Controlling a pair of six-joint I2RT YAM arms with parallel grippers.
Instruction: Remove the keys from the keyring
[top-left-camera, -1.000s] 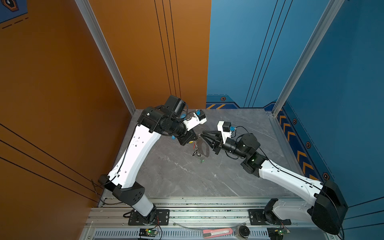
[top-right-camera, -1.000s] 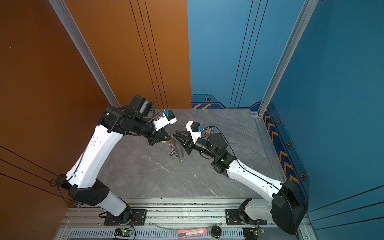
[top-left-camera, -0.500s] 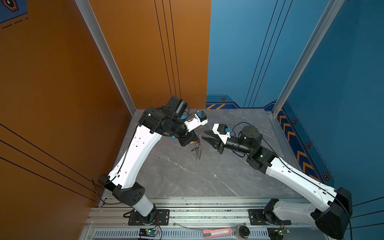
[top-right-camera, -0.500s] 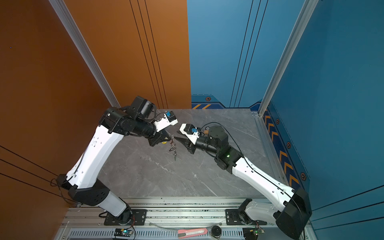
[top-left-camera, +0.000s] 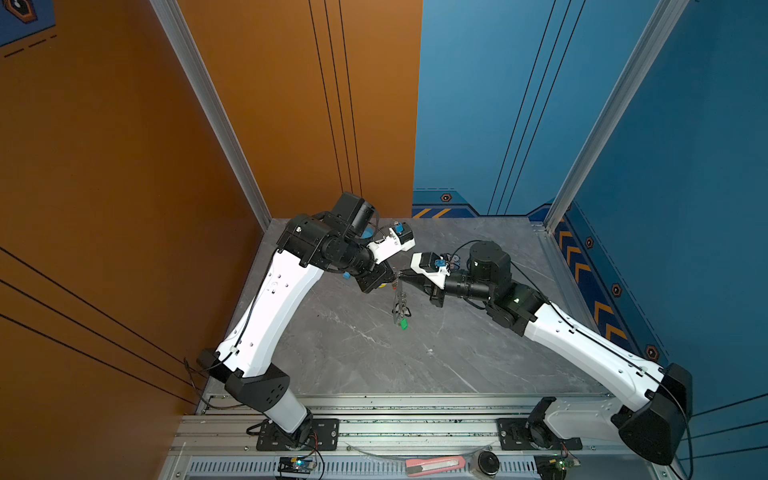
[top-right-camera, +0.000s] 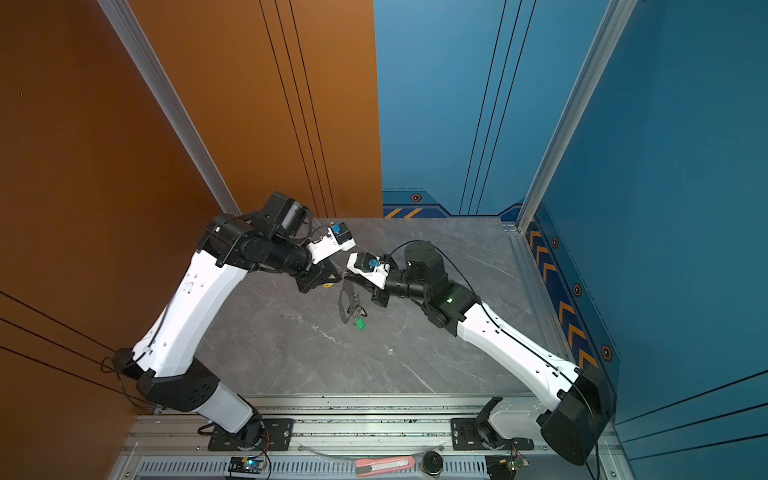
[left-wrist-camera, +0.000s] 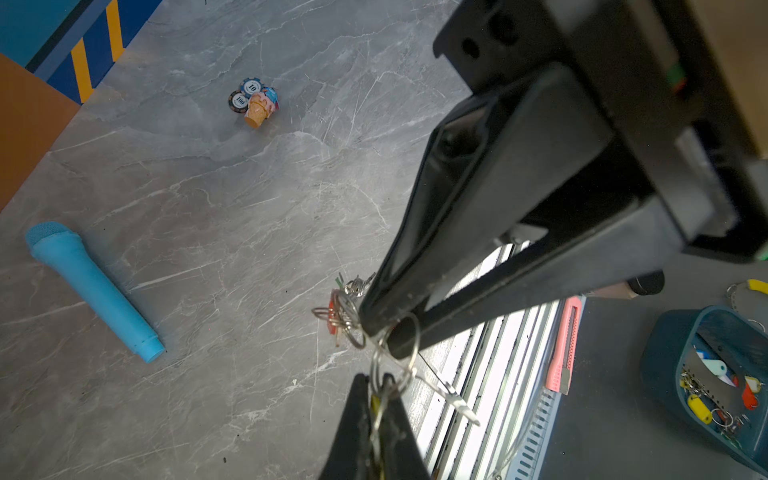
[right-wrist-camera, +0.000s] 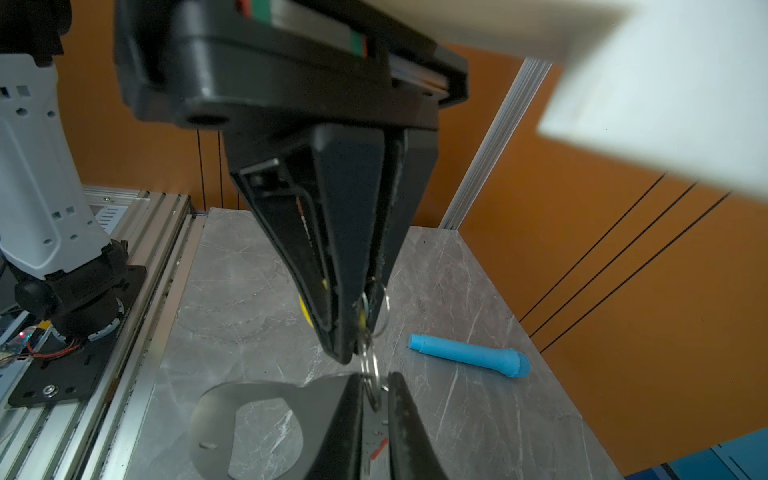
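Note:
Both grippers meet tip to tip above the table. My left gripper is shut on a yellow-tagged key and its split ring. My right gripper is closing on the neighbouring silver split ring, whose wire passes between its fingers. The flat grey keyring hangs below them; in a top view it is a thin dark loop. A green-tagged key dangles at its lower end, and a red-tagged key sits in the cluster of rings. In a top view the left gripper and right gripper nearly touch.
A light-blue tube lies on the grey marble table. A cluster of poker chips and a toy cone sits near the back. Off the front rail are a pink utility knife and a teal bin holding tagged keys.
My right arm has rolled its wrist and lifted its elbow, and its jaws have narrowed onto the split ring. The hanging keyring has swung slightly. My left arm has stayed put.

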